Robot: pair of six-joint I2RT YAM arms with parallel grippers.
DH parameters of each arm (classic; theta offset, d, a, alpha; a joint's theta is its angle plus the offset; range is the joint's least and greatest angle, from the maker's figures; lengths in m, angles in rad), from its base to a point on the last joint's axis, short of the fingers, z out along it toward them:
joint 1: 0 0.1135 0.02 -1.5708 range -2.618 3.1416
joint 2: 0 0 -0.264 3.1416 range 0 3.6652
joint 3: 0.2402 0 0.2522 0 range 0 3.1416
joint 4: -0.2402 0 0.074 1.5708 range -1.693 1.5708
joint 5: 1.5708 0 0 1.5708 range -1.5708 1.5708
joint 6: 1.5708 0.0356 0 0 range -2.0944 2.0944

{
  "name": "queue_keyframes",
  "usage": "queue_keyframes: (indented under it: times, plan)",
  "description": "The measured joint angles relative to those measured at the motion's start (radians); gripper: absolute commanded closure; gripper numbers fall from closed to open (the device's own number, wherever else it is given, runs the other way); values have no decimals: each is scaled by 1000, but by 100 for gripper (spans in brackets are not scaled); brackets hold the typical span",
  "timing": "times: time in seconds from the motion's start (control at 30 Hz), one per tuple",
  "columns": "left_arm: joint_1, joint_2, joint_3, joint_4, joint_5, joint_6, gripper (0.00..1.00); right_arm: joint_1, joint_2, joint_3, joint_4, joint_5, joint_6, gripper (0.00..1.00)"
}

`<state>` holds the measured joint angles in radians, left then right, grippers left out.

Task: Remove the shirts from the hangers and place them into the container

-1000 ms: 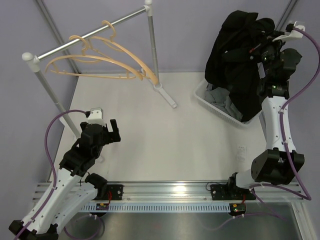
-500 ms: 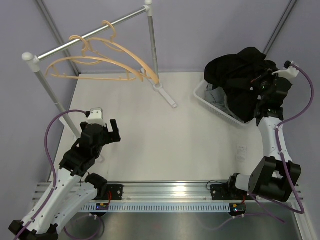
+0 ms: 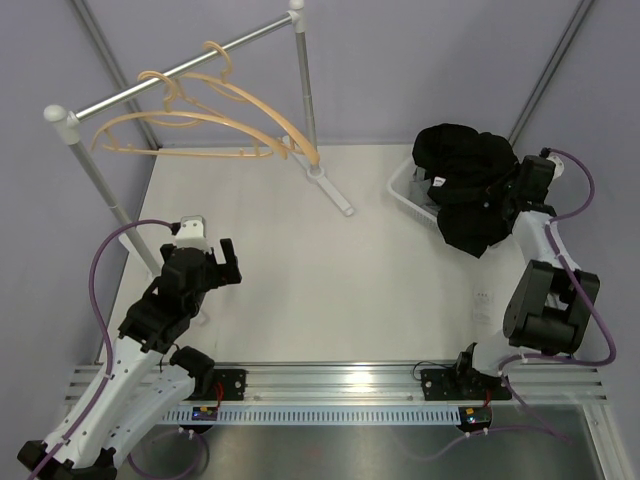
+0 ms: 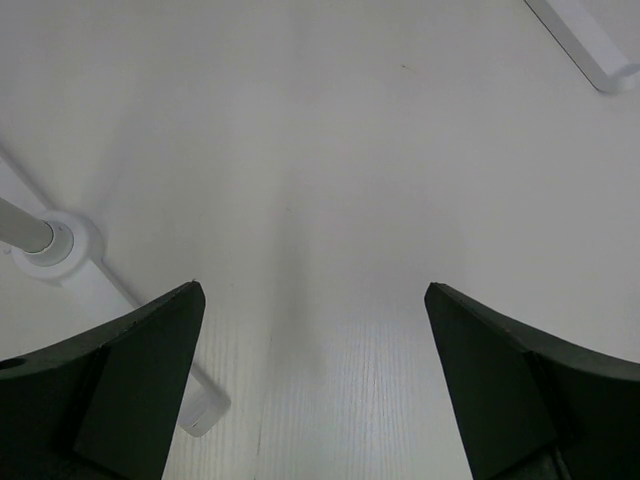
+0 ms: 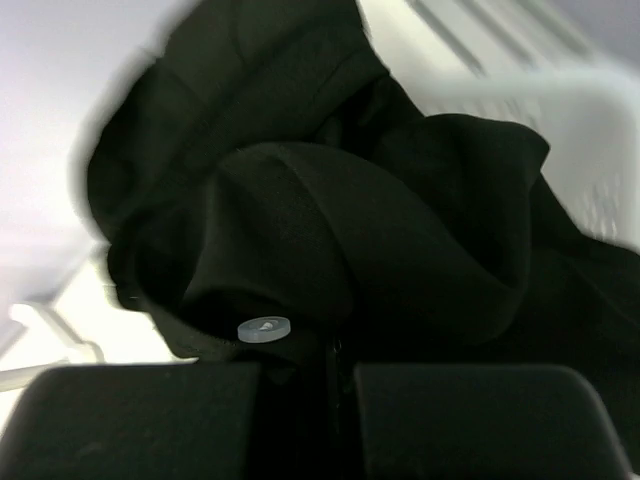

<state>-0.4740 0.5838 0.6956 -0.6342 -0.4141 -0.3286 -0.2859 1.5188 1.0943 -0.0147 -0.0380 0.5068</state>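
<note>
In the upper left of the top view, two bare wooden hangers hang side by side on the grey metal rail, well apart from everything else of the task. Below them, at mid-left, the left gripper hovers over the white table beside the rack's left post. Its wrist view shows the fingers spread wide with nothing between them, only bare tabletop and the round white post foot at the left edge.

At the right of the top view, the black shirt lies bunched in a heap over the white laundry basket. Most of it sits inside, and one fold spills over the basket's near-right rim toward the arm. The right gripper is low at that side of the basket, partly hidden by cloth from above. Its wrist view shows the two pads pressed together on a fold of black shirt, a pale button just above them, and the slotted basket wall at the upper right.
</note>
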Motion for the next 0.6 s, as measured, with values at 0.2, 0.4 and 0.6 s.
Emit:
queue_keyframes:
  times: [0.2,0.4,0.6]
  plan:
    - [0,0,0,0,4,0,1,1,205,126,-204,55,30,100]
    - [1,0,0,0,6,0,1,1,331,229,-309,64,39,91]
    - [2,0,0,0,9,0,1,1,328,230,-337,75,39,65]
